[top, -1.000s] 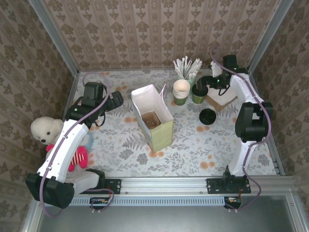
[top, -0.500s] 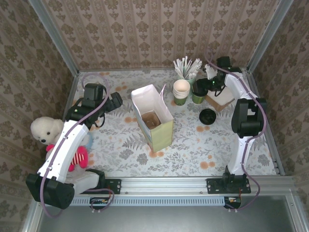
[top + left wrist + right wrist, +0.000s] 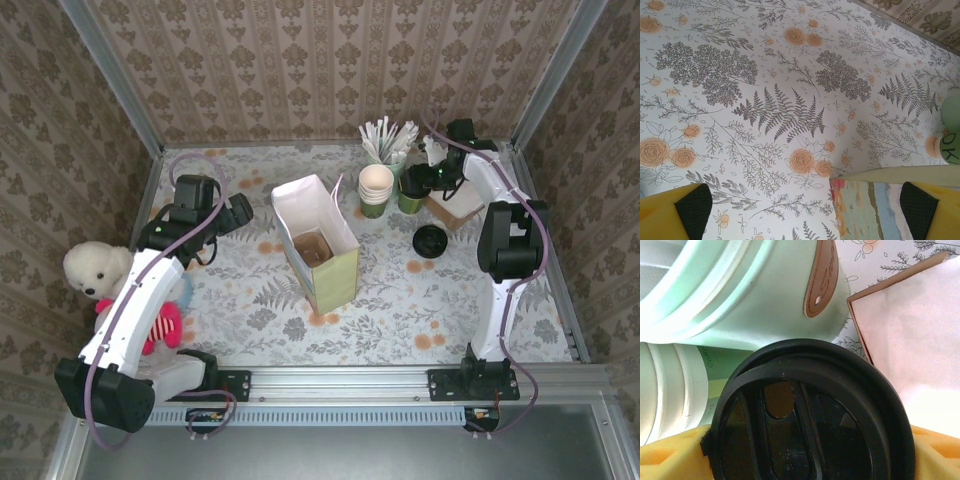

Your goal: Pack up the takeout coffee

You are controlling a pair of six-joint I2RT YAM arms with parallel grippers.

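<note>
Flower-and-fern patterned cloth is covering the table, and patterned wallpaper is closing it in on three sides. No part of the packing is being shown as finished. The takeout coffee (image 3: pixel 411 190), black lid on, is standing upright at the far right of the table, just beside the stack of lidless cups (image 3: pixel 376 188) and close to the mint-green holder (image 3: pixel 755 290). It is well apart from the open paper bag (image 3: pixel 318 240) standing near the middle. The cup is being straddled by the right gripper (image 3: pixel 428 178). In the wrist view its yellow fingers (image 3: pixel 670 455) are being seen apart, one on either side of the lid, but whether they are pressing on it cannot be told. The left gripper (image 3: pixel 800 212) is being held over bare cloth beside the bag, its fingers spread wide with nothing between them. A loose black lid (image 3: pixel 431 241) is lying on the cloth nearer the arms, apart from the cup. By judgement, the task is being caught at its first step, the grasp. The lift, the carry across to the bag and the lowering of the cup upright through the bag's mouth are all being left to do.
</note>
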